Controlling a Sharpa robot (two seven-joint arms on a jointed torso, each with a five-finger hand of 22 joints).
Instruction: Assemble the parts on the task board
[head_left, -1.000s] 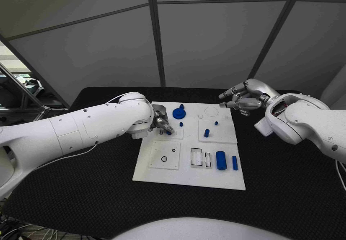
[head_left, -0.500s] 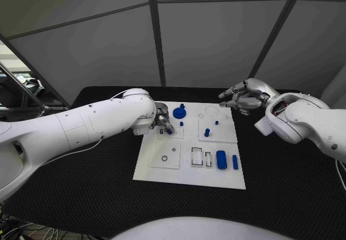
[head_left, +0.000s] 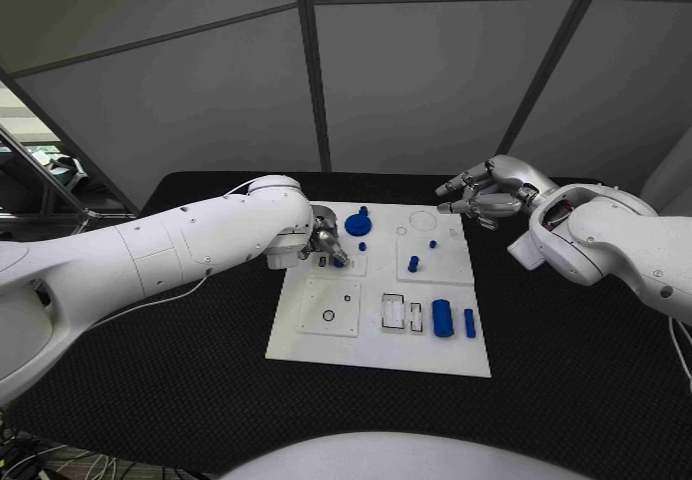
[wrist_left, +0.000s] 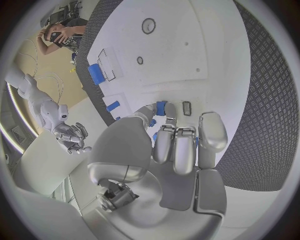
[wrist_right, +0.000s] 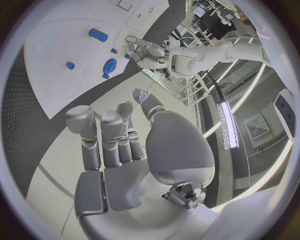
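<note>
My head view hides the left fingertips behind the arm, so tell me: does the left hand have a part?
Observer: Yes. In the left wrist view the left hand pinches a small blue piece between thumb tip and a fingertip.
Operator: Is there a hole near it?
Observer: A small dark-outlined rectangular slot lies right beside the piece on the task board; the piece is not in it.
Operator: And the right palm?
Observer: In the right wrist view the right hand has a bare palm, its fingers apart, with nothing in them.
</note>
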